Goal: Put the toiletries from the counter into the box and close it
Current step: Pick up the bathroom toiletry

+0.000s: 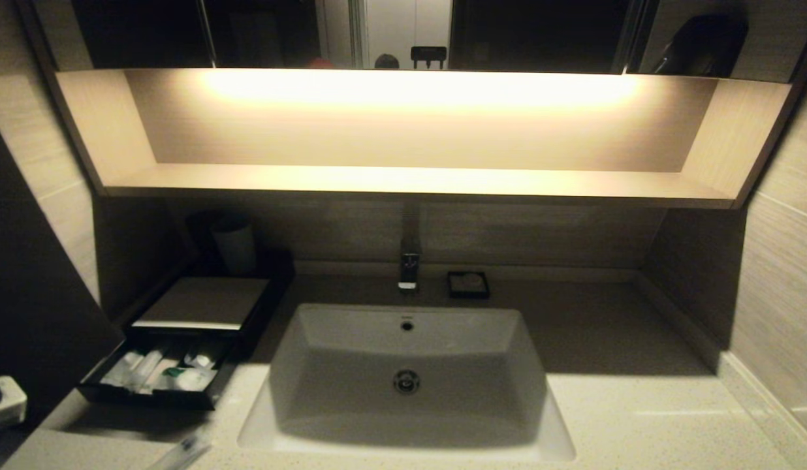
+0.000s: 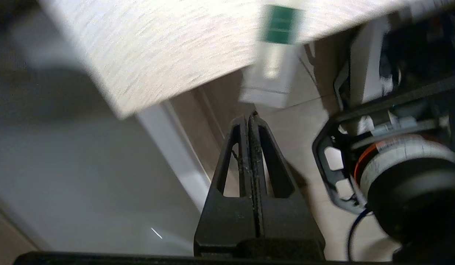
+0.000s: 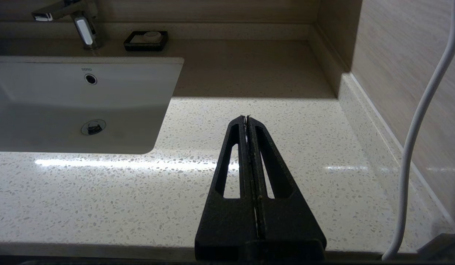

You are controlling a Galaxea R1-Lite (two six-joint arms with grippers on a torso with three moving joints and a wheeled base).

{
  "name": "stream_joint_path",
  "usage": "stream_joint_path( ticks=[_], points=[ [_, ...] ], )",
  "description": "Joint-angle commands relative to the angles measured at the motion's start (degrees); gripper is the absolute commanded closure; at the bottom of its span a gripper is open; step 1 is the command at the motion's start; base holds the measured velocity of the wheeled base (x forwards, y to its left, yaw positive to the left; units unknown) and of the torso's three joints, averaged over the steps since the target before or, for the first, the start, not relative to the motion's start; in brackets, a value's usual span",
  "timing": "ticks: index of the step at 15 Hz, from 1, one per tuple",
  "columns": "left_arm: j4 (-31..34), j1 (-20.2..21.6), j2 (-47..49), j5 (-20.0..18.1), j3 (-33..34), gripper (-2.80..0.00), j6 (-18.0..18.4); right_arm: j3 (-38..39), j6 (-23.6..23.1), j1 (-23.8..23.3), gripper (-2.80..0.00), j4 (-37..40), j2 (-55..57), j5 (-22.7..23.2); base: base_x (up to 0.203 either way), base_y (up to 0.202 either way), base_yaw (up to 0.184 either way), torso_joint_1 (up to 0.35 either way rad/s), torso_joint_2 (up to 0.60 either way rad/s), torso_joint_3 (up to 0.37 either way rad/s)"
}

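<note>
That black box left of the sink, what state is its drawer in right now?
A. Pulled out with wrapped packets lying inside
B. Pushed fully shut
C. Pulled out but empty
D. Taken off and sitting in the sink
A: in the head view the drawer of the box stands pulled out toward the counter's front, and white and green wrapped packets lie inside it.

The desk [image 3: 279,121] is showing glossy speckled stone; the sink [image 1: 407,352] is looking smooth and glazed, the tap [image 3: 82,31] shiny metal, the packets [image 1: 162,372] clear plastic, the shelf [image 1: 410,179] matt wood.
</note>
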Motion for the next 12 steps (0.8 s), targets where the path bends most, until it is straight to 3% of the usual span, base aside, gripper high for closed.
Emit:
stream_joint_path(
  ticks=[1, 3, 4, 12],
  points=[
    [0.5, 0.5, -1.0, -1.5, 2.3, 0.00, 6.4, 0.0, 0.0, 0.0, 0.00, 0.0, 0.0, 0.0, 0.000, 0.000, 0.000, 0.000, 0.00, 0.000],
    [0.2, 0.5, -0.7, -1.5, 4.9, 0.00, 11.2, 0.0, 0.0, 0.0, 0.00, 0.0, 0.0, 0.0, 0.000, 0.000, 0.000, 0.000, 0.00, 0.000],
    [0.0, 0.5, -0.1, -1.5, 6.0, 0.00, 11.9, 0.0, 0.0, 0.0, 0.00, 0.0, 0.0, 0.0, 0.000, 0.000, 0.000, 0.000, 0.00, 0.000],
    [-9.8, 0.2, 10.0, -1.3, 9.8, 0.00, 11.4, 0.0, 0.0, 0.0, 0.00, 0.0, 0.0, 0.0, 0.000, 0.000, 0.000, 0.000, 0.00, 0.000]
  ],
)
